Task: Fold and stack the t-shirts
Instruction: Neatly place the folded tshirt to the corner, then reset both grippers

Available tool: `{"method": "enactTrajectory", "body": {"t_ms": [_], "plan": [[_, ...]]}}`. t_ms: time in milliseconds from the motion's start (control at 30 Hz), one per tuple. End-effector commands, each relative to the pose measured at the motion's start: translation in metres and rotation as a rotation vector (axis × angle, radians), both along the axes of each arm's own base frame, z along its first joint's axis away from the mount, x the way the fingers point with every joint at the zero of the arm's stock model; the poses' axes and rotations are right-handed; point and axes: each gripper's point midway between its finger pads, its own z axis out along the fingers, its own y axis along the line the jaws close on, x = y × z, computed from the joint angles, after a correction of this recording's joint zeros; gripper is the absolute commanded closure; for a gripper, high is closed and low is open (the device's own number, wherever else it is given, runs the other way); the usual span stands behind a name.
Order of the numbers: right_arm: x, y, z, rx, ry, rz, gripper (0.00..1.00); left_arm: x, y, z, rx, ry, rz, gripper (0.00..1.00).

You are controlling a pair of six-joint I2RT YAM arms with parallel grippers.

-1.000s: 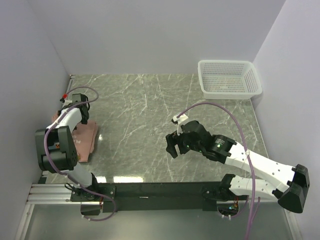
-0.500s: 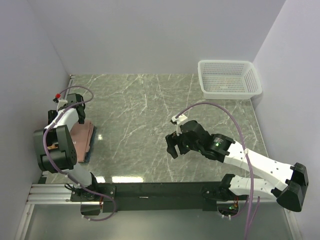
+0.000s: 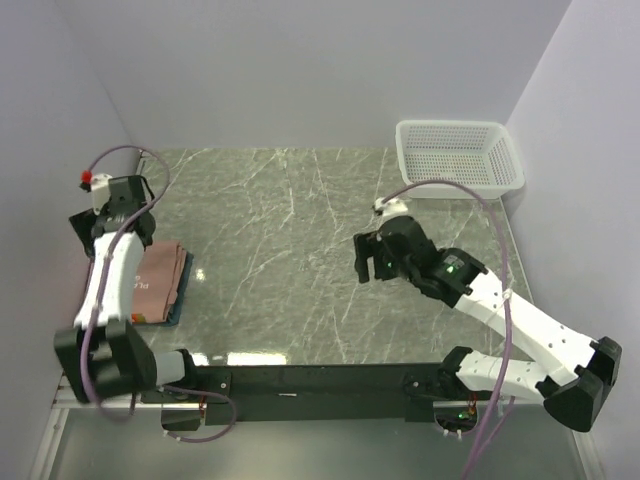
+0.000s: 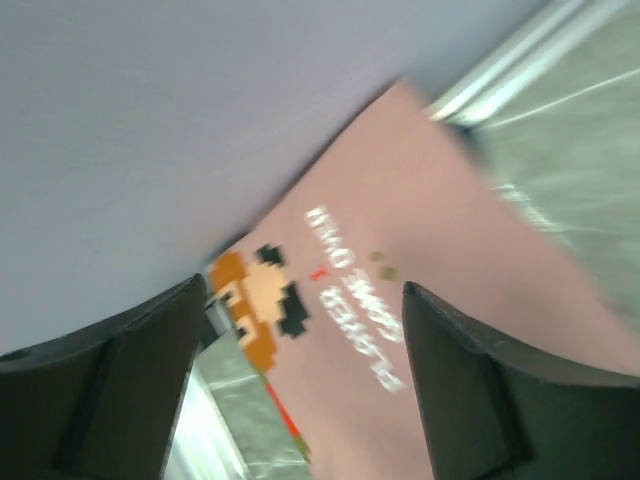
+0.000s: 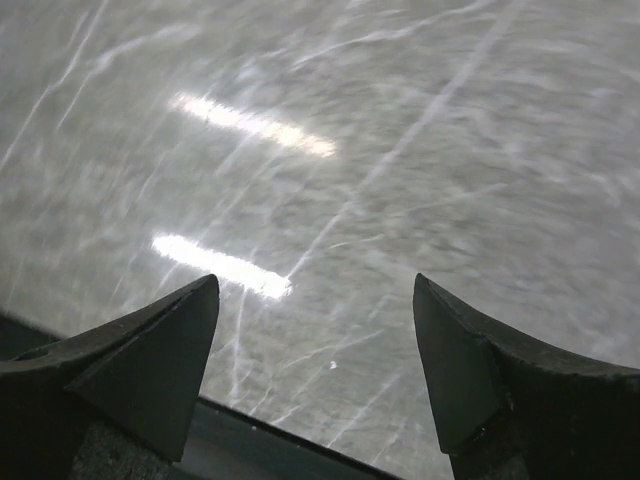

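- salmon-pink t-shirt [image 3: 158, 280]: folded into a flat packet at the left edge of the table [image 3: 300, 210], near the left arm's base. printed side up; the left wrist view shows white lettering and a pixel figure on it. its long axis runs near to far, slightly tilted.
- dark teal t-shirt [image 3: 182, 293]: lies under the pink one, only a thin dark edge showing along the packet's right and near sides. judged: the stack is made, little of the task left.
- right gripper [image 5: 315, 288]: fingers spread, nothing between them, only bare marble below. it hangs over mid-table, well apart from the stack and on its right.
- left gripper [image 4: 305, 295]: fingers spread, holding nothing, raised clear of the cloth beside the left wall. the stack lies just on the near side of it, printed face in its camera.
- relation for the next move: the left arm is by far the nearer to the stack; any tidying press or regrasp would come down along the packet's long axis from the far end.
- white mesh basket [image 3: 455, 123]: far right corner, well apart from both shirts; it looks empty.
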Motion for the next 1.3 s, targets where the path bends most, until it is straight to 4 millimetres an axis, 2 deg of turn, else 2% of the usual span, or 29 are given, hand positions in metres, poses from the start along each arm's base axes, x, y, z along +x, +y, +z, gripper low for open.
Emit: {"method": "enactTrajectory", "body": {"t_ms": [0, 33, 67, 100, 133, 200, 267, 333, 400, 467, 567, 633, 667, 700, 733, 767, 800, 867, 900, 1067, 1267], "plan": [[0.025, -0.038, 0.03, 0.014, -0.037, -0.246, 0.15, 0.012, -0.035, 0.067, -0.128, -0.339, -0.171, 0.06], [0.03, -0.05, 0.035, 0.008, -0.05, -0.306, 0.15, 0.017, -0.05, 0.082, -0.176, -0.407, -0.245, 0.04], [0.029, -0.064, 0.038, -0.003, -0.046, -0.352, 0.15, 0.009, -0.061, 0.105, -0.188, -0.492, -0.296, 0.03], [0.032, -0.086, 0.049, 0.011, -0.066, -0.447, 0.15, 0.012, -0.076, 0.121, -0.226, -0.556, -0.372, 0.0], [0.036, -0.092, 0.054, 0.025, -0.072, -0.478, 0.15, 0.008, -0.086, 0.128, -0.253, -0.592, -0.405, 0.01], [0.033, -0.126, 0.068, 0.027, -0.115, -0.611, 0.14, -0.004, -0.109, 0.155, -0.312, -0.699, -0.482, 0.0], [0.023, -0.153, 0.091, 0.051, -0.187, -0.7, 0.11, -0.012, -0.135, 0.171, -0.389, -0.75, -0.568, 0.01], [0.014, -0.172, 0.114, 0.08, -0.257, -0.765, 0.09, -0.028, -0.155, 0.174, -0.42, -0.736, -0.631, 0.01], [-0.006, -0.192, 0.138, 0.11, -0.335, -0.817, 0.08, -0.044, -0.165, 0.181, -0.405, -0.745, -0.664, 0.01], [-0.025, -0.206, 0.151, 0.153, -0.395, -0.84, 0.07, -0.059, -0.163, 0.178, -0.385, -0.739, -0.648, 0.01], [-0.048, -0.217, 0.159, 0.224, -0.451, -0.842, 0.07, -0.093, -0.162, 0.184, -0.38, -0.819, -0.62, 0.01], [-0.055, -0.215, 0.151, 0.258, -0.454, -0.822, 0.07, -0.11, -0.159, 0.191, -0.382, -0.885, -0.616, 0.01], [-0.064, -0.219, 0.154, 0.306, -0.491, -0.816, 0.07, -0.119, -0.157, 0.195, -0.383, -0.921, -0.608, 0.01], [-0.064, -0.216, 0.143, 0.297, -0.485, -0.794, 0.07, -0.135, -0.152, 0.199, -0.367, -0.979, -0.603, 0.0], [-0.067, -0.212, 0.14, 0.316, -0.487, -0.766, 0.07, -0.142, -0.151, 0.202, -0.363, -1.007, -0.61, 0.0], [-0.073, -0.213, 0.144, 0.363, -0.527, -0.747, 0.07, -0.154, -0.148, 0.205, -0.353, -1.045, -0.615, 0.01], [-0.073, -0.21, 0.136, 0.361, -0.525, -0.731, 0.07, -0.159, -0.147, 0.206, -0.351, -1.058, -0.619, 0.01], [-0.077, -0.208, 0.138, 0.401, -0.563, -0.697, 0.07, -0.171, -0.141, 0.208, -0.337, -1.086, -0.601, 0.01], [-0.077, -0.208, 0.134, 0.394, -0.563, -0.693, 0.07, -0.175, -0.138, 0.206, -0.332, -1.086, -0.592, 0.0], [-0.076, -0.2, 0.136, 0.402, -0.585, -0.631, 0.06, -0.19, -0.126, 0.203, -0.286, -1.138, -0.552, 0.01], [-0.07, -0.195, 0.141, 0.417, -0.633, -0.598, 0.06, -0.194, -0.117, 0.205, -0.247, -1.233, -0.523, 0.01]]}}
